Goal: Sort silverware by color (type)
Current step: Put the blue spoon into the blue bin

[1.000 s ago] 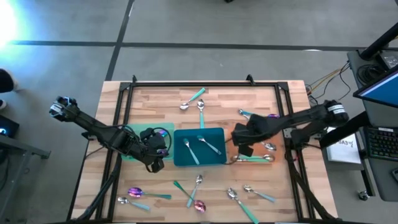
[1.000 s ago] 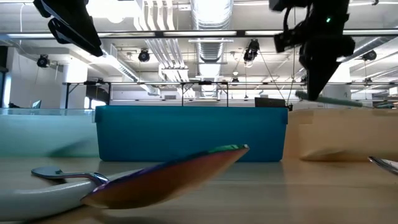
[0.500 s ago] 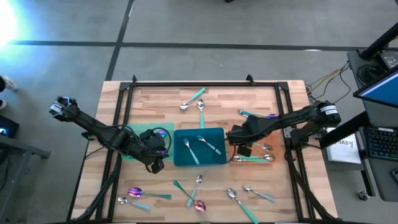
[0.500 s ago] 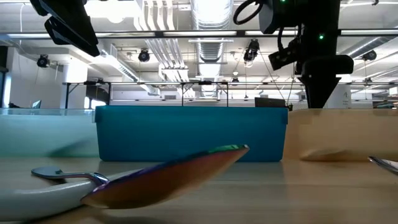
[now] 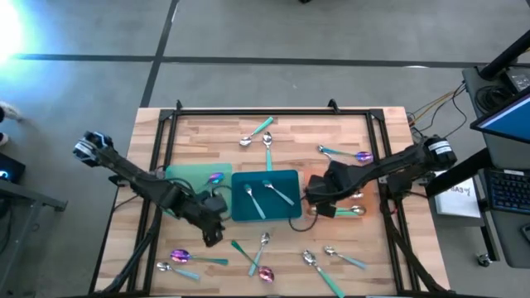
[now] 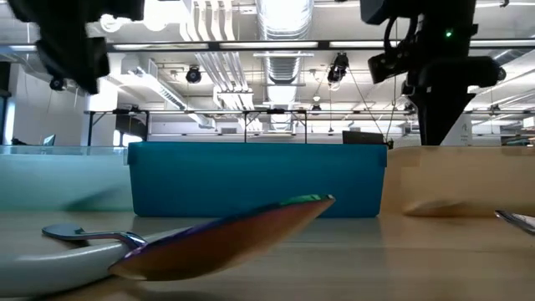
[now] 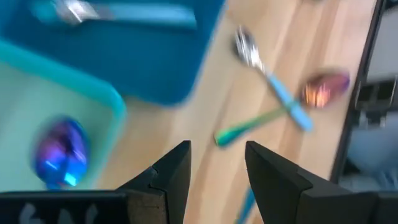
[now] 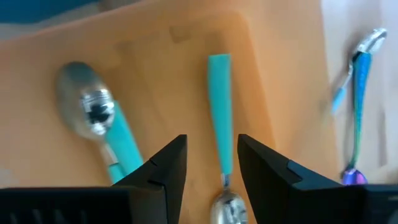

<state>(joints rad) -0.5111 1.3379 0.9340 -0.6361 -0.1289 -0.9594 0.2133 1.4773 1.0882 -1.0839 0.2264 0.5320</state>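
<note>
My left gripper (image 5: 211, 234) is open above bare wood just near of the green tray (image 5: 178, 175), which holds one purple spoon (image 7: 61, 152). My right gripper (image 5: 317, 201) is open above the orange tray (image 8: 186, 56). Below its fingers lie three teal-handled spoons, one (image 8: 219, 140) in line with the gap and two (image 8: 102, 124) beside it. The blue tray (image 5: 286, 217) holds two teal-handled forks (image 5: 267, 194). More spoons lie scattered near the table's far edge (image 5: 257, 134) and near edge (image 5: 263, 248).
A teal-handled spoon (image 7: 268, 78) and a purple one with a green handle (image 7: 323, 89) cross on the wood ahead of my left gripper. A purple spoon (image 8: 357, 118) lies beyond the far edge of the orange tray. A black frame (image 5: 248, 111) rims the table. A purple spoon (image 6: 226, 238) lies close before the low camera.
My left gripper has drawn off the green tray toward the table's near edge, leaving the purple spoon in it. My right gripper has shifted slightly toward the near edge over the orange tray. The teal handle that showed level at it in the low view is gone from there.
</note>
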